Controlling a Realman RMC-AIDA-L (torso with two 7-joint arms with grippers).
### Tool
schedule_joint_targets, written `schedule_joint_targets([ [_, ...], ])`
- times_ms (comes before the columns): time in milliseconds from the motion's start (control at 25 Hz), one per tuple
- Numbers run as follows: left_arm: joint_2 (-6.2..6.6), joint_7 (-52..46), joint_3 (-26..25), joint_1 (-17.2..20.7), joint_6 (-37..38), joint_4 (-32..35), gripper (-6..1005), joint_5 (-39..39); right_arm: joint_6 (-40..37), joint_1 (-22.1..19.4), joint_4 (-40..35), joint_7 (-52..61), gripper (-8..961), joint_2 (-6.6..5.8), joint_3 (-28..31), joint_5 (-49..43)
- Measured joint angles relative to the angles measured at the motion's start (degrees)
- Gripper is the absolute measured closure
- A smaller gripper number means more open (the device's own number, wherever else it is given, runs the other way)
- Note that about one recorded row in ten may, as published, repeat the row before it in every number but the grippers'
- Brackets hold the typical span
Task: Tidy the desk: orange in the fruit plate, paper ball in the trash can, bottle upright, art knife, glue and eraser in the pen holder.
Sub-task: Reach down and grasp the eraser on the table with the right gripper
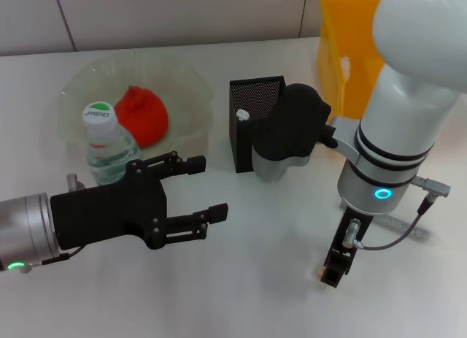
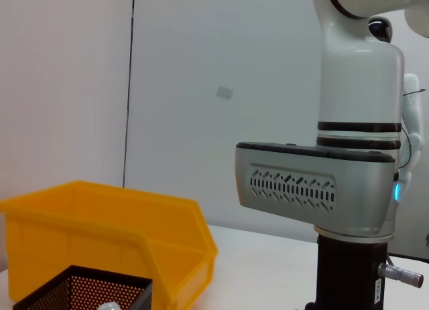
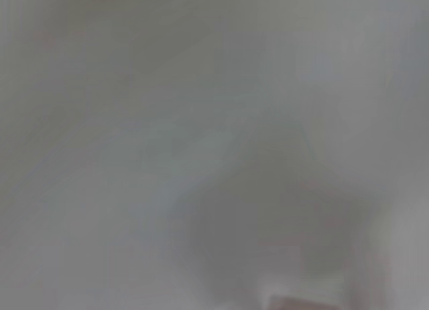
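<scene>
- Now low at desk (image 1: 241, 301): right gripper (image 1: 337, 269), grip state impossible to tell.
- Left gripper (image 1: 211, 186) parked near bottle (image 1: 106, 144), released.
- Best raised straight before swinging toward holder (image 1: 254, 126).

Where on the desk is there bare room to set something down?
Bare desk lies at the front, between the left hand and the right arm. It is crowded farther back around the fruit plate, bottle and pen holder.
</scene>
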Motion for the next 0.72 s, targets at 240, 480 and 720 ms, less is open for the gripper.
schedule_joint_targets([
  [240,-0.01,0.0,-0.1,-0.1,0.0,0.0,210,0.0,0.1,0.0,0.4,0.0,413,0.0,-0.2,0.0],
  [480,-0.01,0.2,-0.3,-0.2,0.0,-0.1,210,0.0,0.5,0.3,1.4,0.1,469,0.0,-0.2,0.1],
  [720,-0.01,0.6,-0.4,-0.3,0.0,-0.7,210,-0.1,0.7,0.5,1.4,0.2,487,0.0,-0.2,0.1],
])
